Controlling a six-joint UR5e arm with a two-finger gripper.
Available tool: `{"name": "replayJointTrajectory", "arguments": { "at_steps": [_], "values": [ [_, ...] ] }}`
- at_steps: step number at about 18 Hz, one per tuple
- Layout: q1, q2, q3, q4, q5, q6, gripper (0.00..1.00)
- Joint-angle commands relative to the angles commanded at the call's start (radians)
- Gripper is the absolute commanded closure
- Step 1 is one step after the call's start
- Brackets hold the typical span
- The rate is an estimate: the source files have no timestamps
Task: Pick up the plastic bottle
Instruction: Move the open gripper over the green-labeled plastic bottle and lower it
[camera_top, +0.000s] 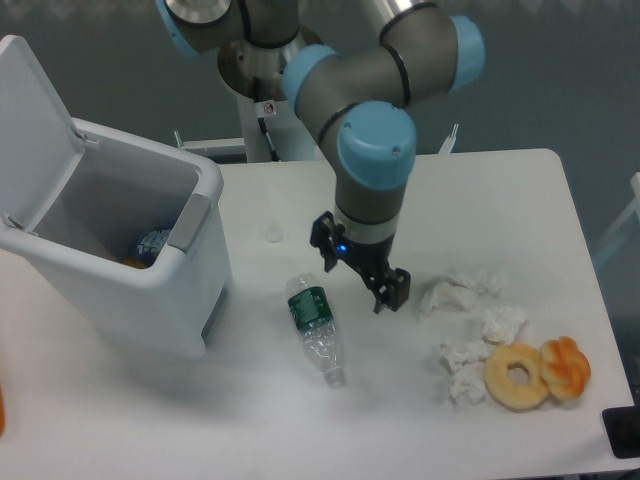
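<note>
Bottle not yet grasped.
You are looking at the bottle (316, 328) lying on the table (500, 190), while the gripper (362, 272) is hovering just beside it, spread and gripping nothing.

Bin (150, 290) far left on table (500, 190); plastic bottle (315, 325) just right of it; gripper (358, 268) above-right; tissue wads (470, 330), donut (518, 376) near right.

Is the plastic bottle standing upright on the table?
No, the plastic bottle lies on its side on the table, left of the end effector.
</note>
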Motion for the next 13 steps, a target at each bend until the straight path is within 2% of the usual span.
{"name": "replayJointTrajectory", "arguments": {
  "at_steps": [8,13],
  "values": [
    [0.002,-0.003,-0.014,-0.003,0.000,-0.017,0.00],
    [-0.005,-0.002,-0.035,0.002,-0.006,-0.201,0.00]
  ]
}}
